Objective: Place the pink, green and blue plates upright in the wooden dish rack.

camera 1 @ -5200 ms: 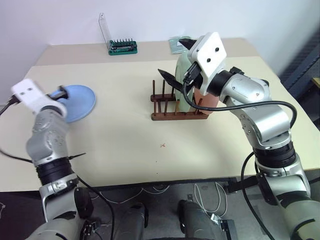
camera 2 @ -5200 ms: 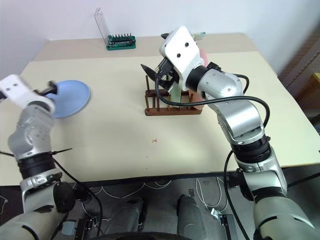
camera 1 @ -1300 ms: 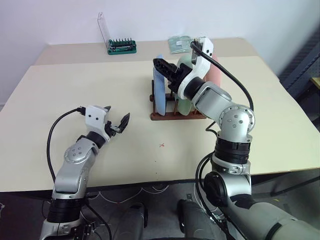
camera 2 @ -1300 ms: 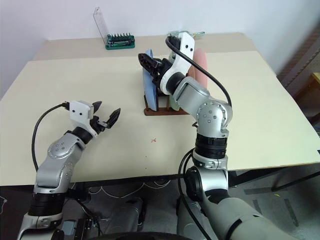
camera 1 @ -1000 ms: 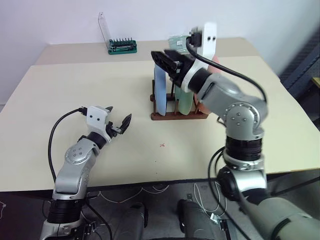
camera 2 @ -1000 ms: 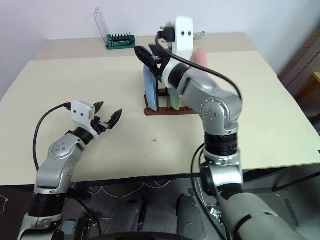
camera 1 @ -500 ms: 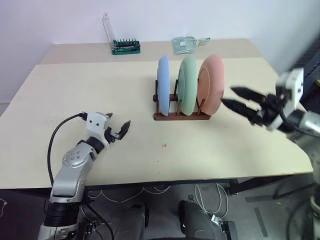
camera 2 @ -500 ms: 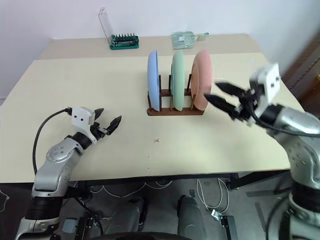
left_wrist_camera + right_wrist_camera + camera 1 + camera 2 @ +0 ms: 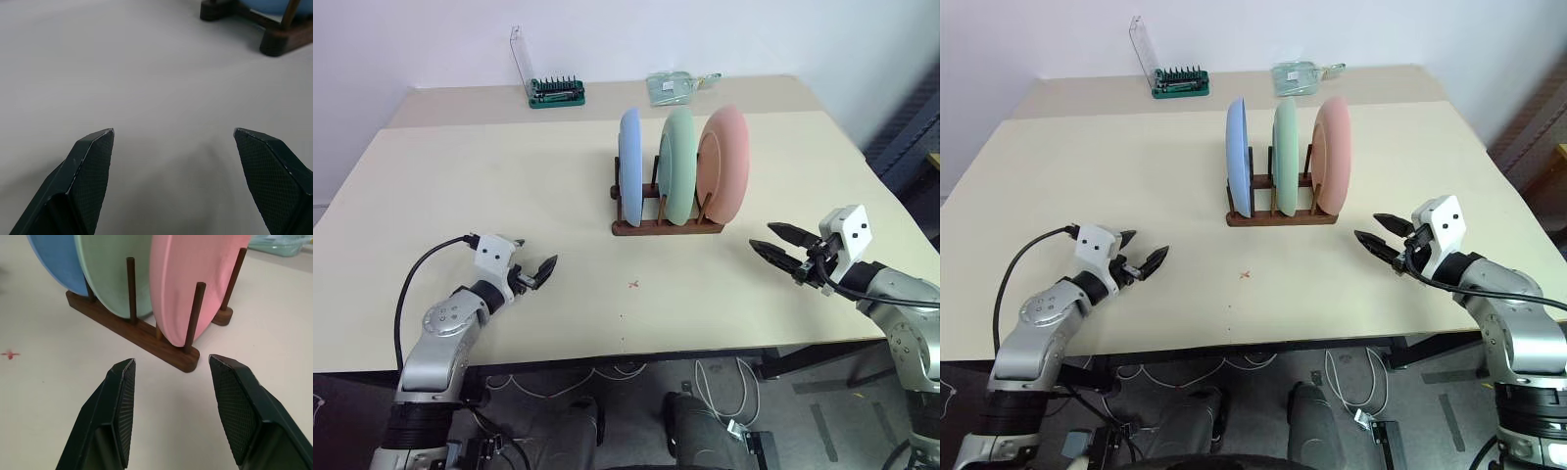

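In the lower left of the head view, the left end effector [image 9: 532, 273] hangs low over the beige worktop [image 9: 509, 186], its two black fingers spread wide apart with nothing between them. At the upper left, near the worktop's far edge, stands a green screwdriver-bit holder [image 9: 558, 92] with a clear lid raised upright behind it.

In the middle of the frame sits the wooden dish rack [image 9: 666, 221], and all three plates stand upright in it between the pegs. The blue plate [image 9: 630, 167] takes the leftmost slot, the green plate [image 9: 678, 164] the middle one, and the pink plate [image 9: 723, 164] the rightmost. The three stand side by side, apart from one another. Beyond the rack, at the top centre, lies a pale green object [image 9: 672, 86], possibly a clear packet; it is too small to tell.

A small red mark [image 9: 633, 285] shows on the worktop below the rack.

At the lower right, the right end effector [image 9: 776, 243] points toward the rack from well apart, fingers parted and empty.
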Action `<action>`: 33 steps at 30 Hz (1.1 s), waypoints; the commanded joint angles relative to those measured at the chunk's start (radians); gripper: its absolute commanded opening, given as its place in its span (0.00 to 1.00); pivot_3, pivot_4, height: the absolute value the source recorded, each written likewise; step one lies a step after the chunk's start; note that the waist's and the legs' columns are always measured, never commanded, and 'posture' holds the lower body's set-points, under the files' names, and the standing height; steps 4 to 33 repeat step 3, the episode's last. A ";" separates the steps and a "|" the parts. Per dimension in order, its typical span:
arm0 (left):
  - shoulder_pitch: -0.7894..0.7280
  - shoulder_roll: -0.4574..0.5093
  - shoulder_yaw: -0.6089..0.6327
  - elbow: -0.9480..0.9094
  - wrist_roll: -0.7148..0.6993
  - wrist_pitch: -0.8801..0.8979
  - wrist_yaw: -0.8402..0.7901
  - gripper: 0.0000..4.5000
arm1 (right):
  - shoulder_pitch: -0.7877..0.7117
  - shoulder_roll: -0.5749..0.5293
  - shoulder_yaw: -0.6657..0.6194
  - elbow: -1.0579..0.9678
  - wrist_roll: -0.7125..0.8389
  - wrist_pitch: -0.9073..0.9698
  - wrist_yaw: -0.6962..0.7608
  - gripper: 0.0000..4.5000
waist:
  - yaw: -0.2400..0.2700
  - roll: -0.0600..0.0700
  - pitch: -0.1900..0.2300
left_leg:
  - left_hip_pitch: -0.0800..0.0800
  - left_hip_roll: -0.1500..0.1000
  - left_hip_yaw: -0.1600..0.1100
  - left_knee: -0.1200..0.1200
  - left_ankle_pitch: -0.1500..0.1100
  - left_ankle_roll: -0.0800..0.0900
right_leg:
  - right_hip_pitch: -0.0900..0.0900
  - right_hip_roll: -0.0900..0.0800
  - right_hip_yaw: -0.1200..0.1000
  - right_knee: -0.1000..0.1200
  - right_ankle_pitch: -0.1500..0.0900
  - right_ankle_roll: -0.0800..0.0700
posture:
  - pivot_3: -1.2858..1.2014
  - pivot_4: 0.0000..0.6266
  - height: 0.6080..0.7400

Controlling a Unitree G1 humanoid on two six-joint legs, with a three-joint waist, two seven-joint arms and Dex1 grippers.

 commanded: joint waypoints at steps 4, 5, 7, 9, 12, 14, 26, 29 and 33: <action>-0.002 0.018 0.034 -0.024 -0.008 -0.012 -0.006 0.90 | -0.032 0.017 0.006 0.042 -0.021 -0.057 0.003 0.53 | 0.000 0.000 0.000 | 0.000 0.000 0.000 0.000 0.000 0.000 | 0.000 0.000 0.000 0.000 0.000 0.000 | 0.52 0.24 1.00; -0.002 0.018 0.034 -0.024 -0.008 -0.012 -0.006 0.90 | -0.032 0.017 0.006 0.042 -0.021 -0.057 0.003 0.53 | 0.000 0.000 0.000 | 0.000 0.000 0.000 0.000 0.000 0.000 | 0.000 0.000 0.000 0.000 0.000 0.000 | 0.52 0.24 1.00; -0.002 0.018 0.034 -0.024 -0.008 -0.012 -0.006 0.90 | -0.032 0.017 0.006 0.042 -0.021 -0.057 0.003 0.53 | 0.000 0.000 0.000 | 0.000 0.000 0.000 0.000 0.000 0.000 | 0.000 0.000 0.000 0.000 0.000 0.000 | 0.52 0.24 1.00; -0.002 0.018 0.034 -0.024 -0.008 -0.012 -0.006 0.90 | -0.032 0.017 0.006 0.042 -0.021 -0.057 0.003 0.53 | 0.000 0.000 0.000 | 0.000 0.000 0.000 0.000 0.000 0.000 | 0.000 0.000 0.000 0.000 0.000 0.000 | 0.52 0.24 1.00; -0.002 0.018 0.034 -0.024 -0.008 -0.012 -0.006 0.90 | -0.032 0.017 0.006 0.042 -0.021 -0.057 0.003 0.53 | 0.000 0.000 0.000 | 0.000 0.000 0.000 0.000 0.000 0.000 | 0.000 0.000 0.000 0.000 0.000 0.000 | 0.52 0.24 1.00; -0.002 0.018 0.034 -0.024 -0.008 -0.012 -0.006 0.90 | -0.032 0.017 0.006 0.042 -0.021 -0.057 0.003 0.53 | 0.000 0.000 0.000 | 0.000 0.000 0.000 0.000 0.000 0.000 | 0.000 0.000 0.000 0.000 0.000 0.000 | 0.52 0.24 1.00; -0.002 0.018 0.034 -0.024 -0.008 -0.012 -0.006 0.90 | -0.032 0.017 0.006 0.042 -0.021 -0.057 0.003 0.53 | 0.000 0.000 0.000 | 0.000 0.000 0.000 0.000 0.000 0.000 | 0.000 0.000 0.000 0.000 0.000 0.000 | 0.52 0.24 1.00; -0.002 0.018 0.034 -0.024 -0.008 -0.012 -0.006 0.90 | -0.032 0.017 0.006 0.042 -0.021 -0.057 0.003 0.53 | 0.000 0.000 0.000 | 0.000 0.000 0.000 0.000 0.000 0.000 | 0.000 0.000 0.000 0.000 0.000 0.000 | 0.52 0.24 1.00; -0.002 0.018 0.034 -0.024 -0.008 -0.012 -0.006 0.90 | -0.032 0.017 0.006 0.042 -0.021 -0.057 0.003 0.53 | 0.000 0.000 0.000 | 0.000 0.000 0.000 0.000 0.000 0.000 | 0.000 0.000 0.000 0.000 0.000 0.000 | 0.52 0.24 1.00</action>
